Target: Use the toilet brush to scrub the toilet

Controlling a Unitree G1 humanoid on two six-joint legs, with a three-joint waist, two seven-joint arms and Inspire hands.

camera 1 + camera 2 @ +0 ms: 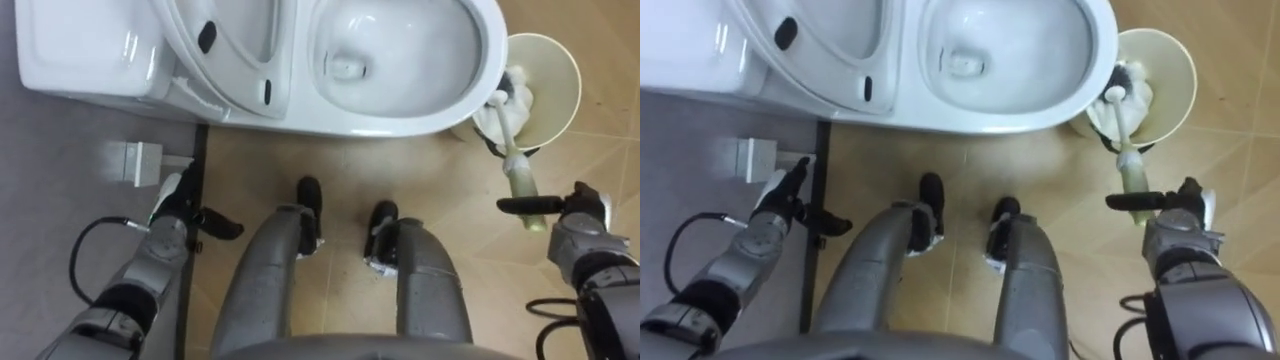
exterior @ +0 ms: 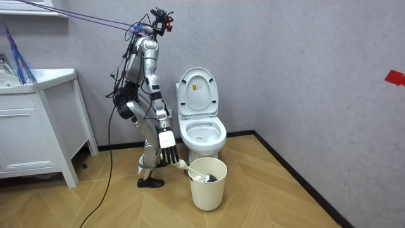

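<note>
**Brush head in bin, handle end at the right hand**

Far left: white wall box (image 1: 135,162) on the grey surface. Just beside it, the left hand (image 1: 172,228). Hangs low with fingers slack and thumb spread, grasping nothing. Sits well apart from the brush, by most of the length of the toilet.

Centre: toilet (image 1: 470,95), side-on ahead of the feet, tank to the left. Seat and lid (image 1: 215,45) raised toward the tank. Bowl open and unobstructed.

Right of the bowl: pale bin (image 1: 572,75) on the floor at the toilet's front end, touching it or just beside it; cannot tell which. Holds the head of the toilet brush (image 1: 512,150), 1 tool only. Long axis: from the head in the bin, farther out, back toward the robot and slightly rightward. Tilted rather than upright, likewise in the room view.

Far right: right hand (image 1: 585,228), plainly the nearer of the 2, at the handle's near end. Appears to pinch that end, a dark finger laid straight across the handle from the right. Forearm entering from the lower right, wrist turned inward toward the toilet.

Judged step: withdrawal of the brush from the bin, brushing not yet begun. Judged need of the coming move: lift along the handle's own axis, head clear of the rim, then swing left to the bowl. Judged risk: head snagging the bin rim and tipping the bin.
</note>
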